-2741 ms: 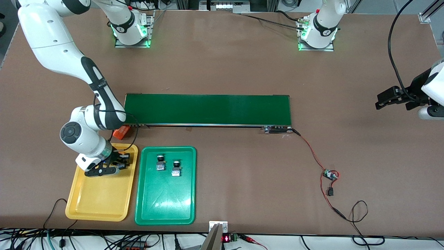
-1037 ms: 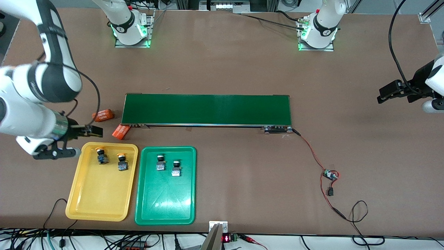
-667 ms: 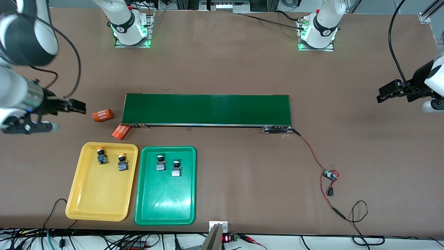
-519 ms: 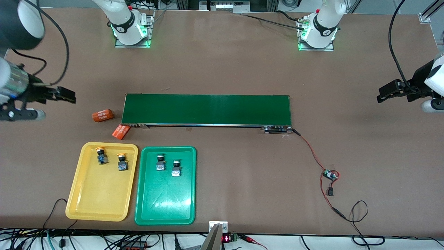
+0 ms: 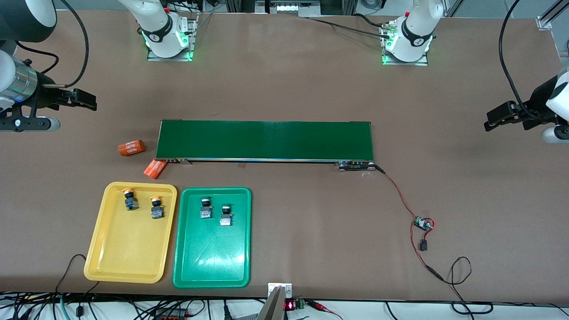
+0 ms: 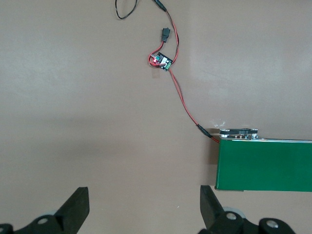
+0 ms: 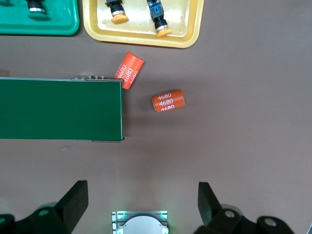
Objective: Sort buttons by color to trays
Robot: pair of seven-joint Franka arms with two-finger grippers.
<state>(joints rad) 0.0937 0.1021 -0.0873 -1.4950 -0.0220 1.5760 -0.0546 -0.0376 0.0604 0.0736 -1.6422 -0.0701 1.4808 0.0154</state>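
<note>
I see two orange buttons point(image 5: 142, 203) in the yellow tray point(image 5: 129, 262), two green buttons point(image 5: 215, 211) in the green tray point(image 5: 211, 262). Right gripper point(image 5: 86, 101) at nine o'clock and left gripper point(image 5: 495, 119) at three hang over bare counter point(image 5: 289, 231), fingers spread, empty.

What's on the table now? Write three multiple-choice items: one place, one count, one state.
1. The yellow buttons lie:
A. on the belt
B. in the yellow tray
C. on the table

2. Buttons in the green tray:
A. one
B. two
C. four

3. The right gripper is:
A. open and empty
B. shut on a button
C. shut on a cylinder

Key:
1 B, both sit inside the yellow tray's rim.
2 B, two green-capped ones show there.
3 A, its jaws stand wide over the table with nothing between.
</note>
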